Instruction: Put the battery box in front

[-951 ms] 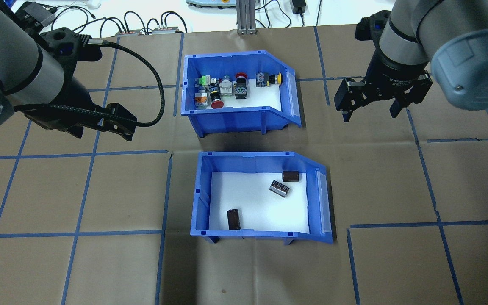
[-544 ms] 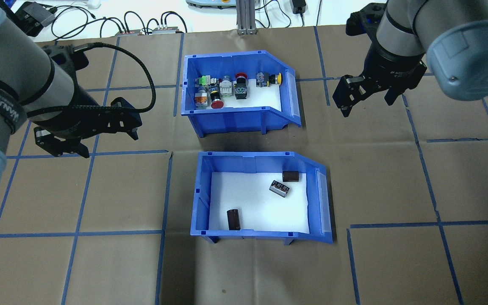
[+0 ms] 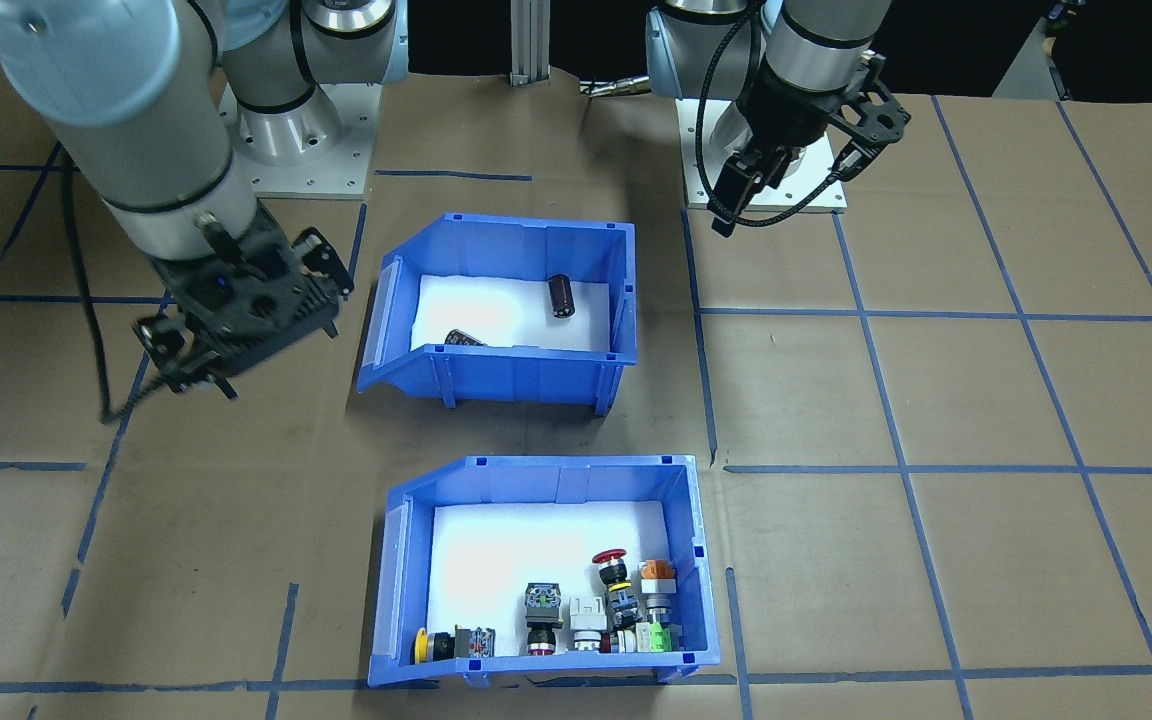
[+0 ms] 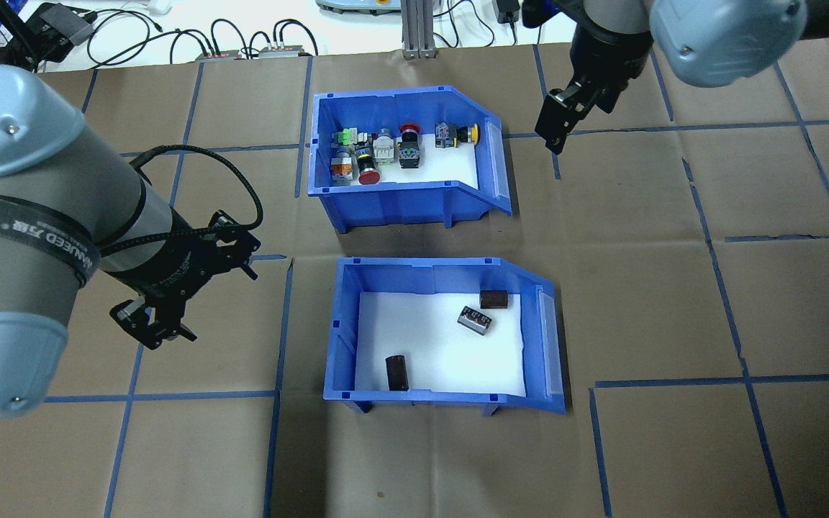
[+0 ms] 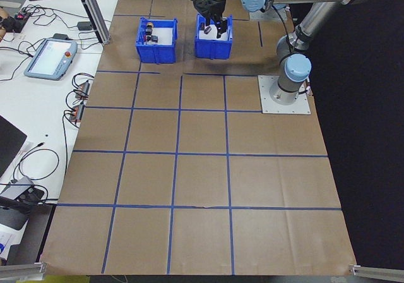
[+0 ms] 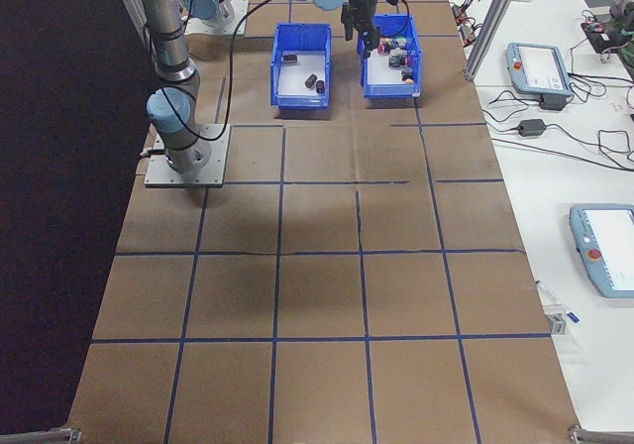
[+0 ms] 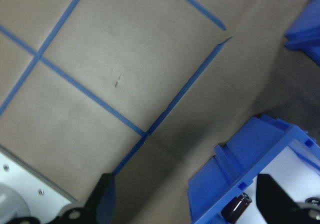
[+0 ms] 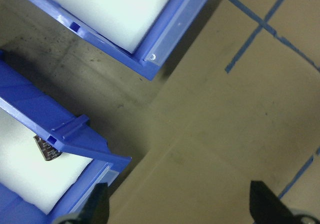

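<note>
Blue plastic marks both bins, so pick by contents. In the overhead view the battery box (image 4: 443,334), holding three dark cylinders (image 4: 397,373), sits nearer the robot than the bin of push-buttons (image 4: 404,162). Your left gripper (image 4: 186,298) hangs spread and empty beside the box's closed end; your right gripper (image 4: 562,119) hovers beside the far bin, its spread hidden here. The right wrist view shows both fingertips (image 8: 267,204) wide apart, holding nothing. In the left wrist view the box wall (image 7: 240,164) lies just ahead: square up to it, and grip the rim firmly before moving.
</note>
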Controlling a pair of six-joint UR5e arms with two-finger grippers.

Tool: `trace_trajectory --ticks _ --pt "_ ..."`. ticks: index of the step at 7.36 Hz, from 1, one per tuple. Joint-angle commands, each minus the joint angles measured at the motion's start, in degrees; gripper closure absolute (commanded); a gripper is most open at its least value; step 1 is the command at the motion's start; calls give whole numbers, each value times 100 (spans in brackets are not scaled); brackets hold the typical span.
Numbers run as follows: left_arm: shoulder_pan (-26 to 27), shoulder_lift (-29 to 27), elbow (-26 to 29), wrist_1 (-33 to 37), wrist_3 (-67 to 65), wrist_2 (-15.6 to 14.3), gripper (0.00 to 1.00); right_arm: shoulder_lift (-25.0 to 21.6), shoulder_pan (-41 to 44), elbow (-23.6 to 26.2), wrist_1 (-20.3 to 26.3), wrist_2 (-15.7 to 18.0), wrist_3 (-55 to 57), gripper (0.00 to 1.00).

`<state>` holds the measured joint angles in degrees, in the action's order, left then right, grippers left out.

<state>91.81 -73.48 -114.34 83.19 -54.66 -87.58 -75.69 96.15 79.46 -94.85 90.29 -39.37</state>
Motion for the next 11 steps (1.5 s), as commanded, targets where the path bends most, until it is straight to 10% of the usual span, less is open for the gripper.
trace_trajectory --ticks 1,4,7,11 --pt "484 236 -456 -92 -1968 197 1 860 691 -832 11 15 -1287 0" --pt "1793 115 -650 -522 -4768 189 1 1740 1711 -1599 2 24 -2013 0" --pt "2111 -297 -1009 -1195 -5748 732 1 1935 1890 -1732 -16 -38 -2607 0" --pt "2517 -702 -1504 -2517 -6135 681 1 2654 2031 -1531 -761 41 -2558 0"
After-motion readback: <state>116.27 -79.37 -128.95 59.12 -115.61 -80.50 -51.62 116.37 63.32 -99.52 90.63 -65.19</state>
